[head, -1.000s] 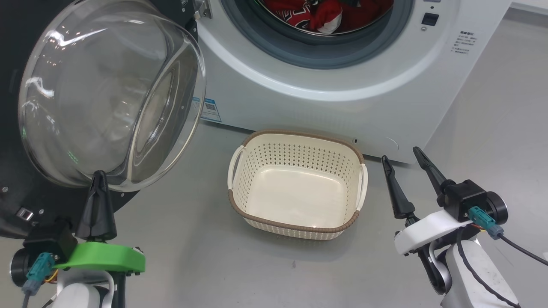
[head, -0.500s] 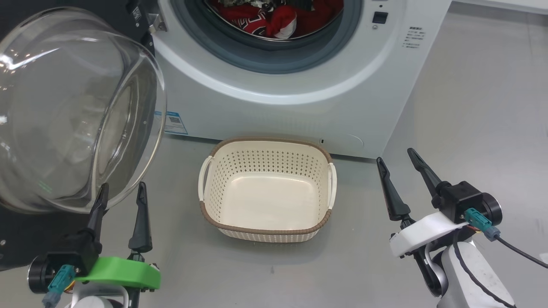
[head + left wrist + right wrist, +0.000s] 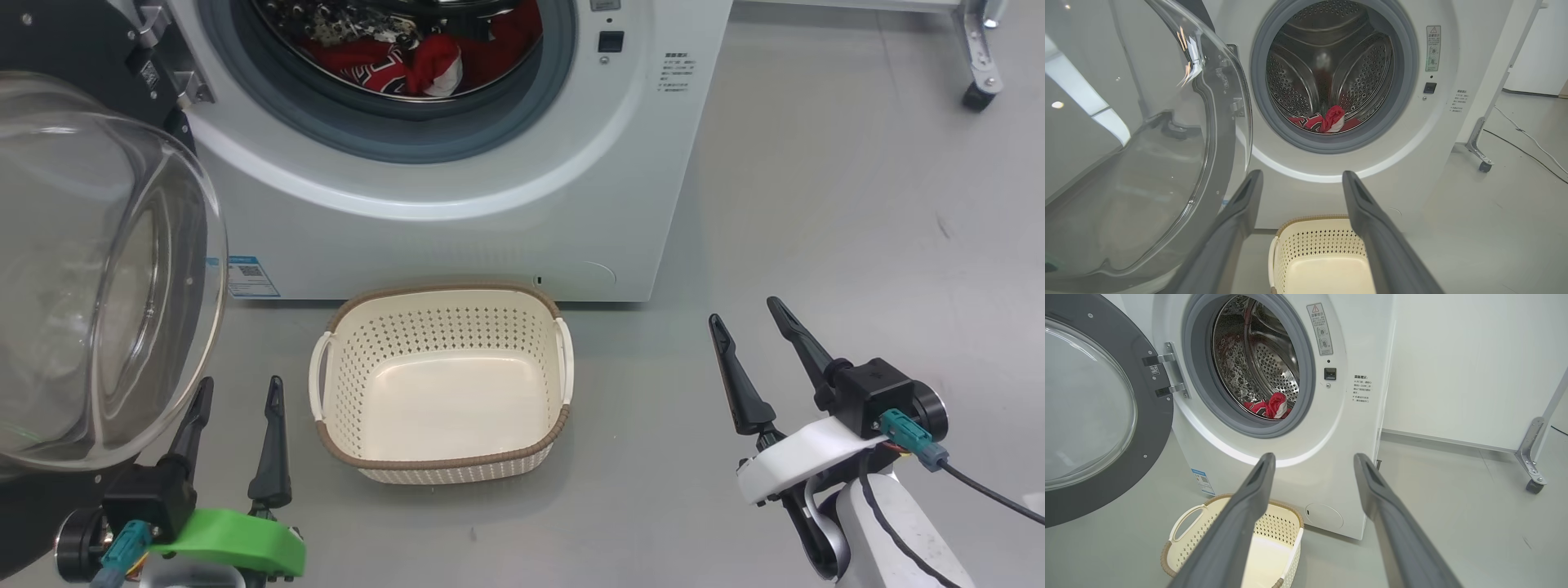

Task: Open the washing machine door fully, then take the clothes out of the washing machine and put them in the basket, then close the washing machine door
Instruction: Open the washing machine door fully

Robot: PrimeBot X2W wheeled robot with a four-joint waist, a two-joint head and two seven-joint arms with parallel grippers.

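The big white front-loading washing machine [image 3: 457, 237] stands with its large round door [image 3: 98, 269] (glossy black rim, bulging clear glass bowl) swung out wide on the robot's left, so the opening step looks done and the unloading not yet begun. The red clothes [image 3: 392, 65], one piece striped in black and white and another showing a white patch, lie heaped at the bottom of the perforated steel drum [image 3: 1331, 61], just behind the grey rubber gasket [image 3: 392, 143]. The small cream perforated plastic basket [image 3: 441, 288] with its brown woven-look rim sits empty on the grey floor [image 3: 816, 204], close to the foot of the machine and below the opening. The left gripper [image 3: 241, 382] hovers low beside the basket with its dark fingers [image 3: 272, 445] apart and holding nothing. The right gripper [image 3: 744, 310] hangs well off to the other side, its fingers [image 3: 739, 384] likewise spread and empty. The main risk lies on the left: the glass bowl bulges just beside that gripper, so an arm lifting straight toward the drum could strike it and knock the door part-way shut. A shallow pinch might bring out one garment while the other drags after it and catches on the gasket or drops short — and the light basket would probably slide if a forearm brushes it.
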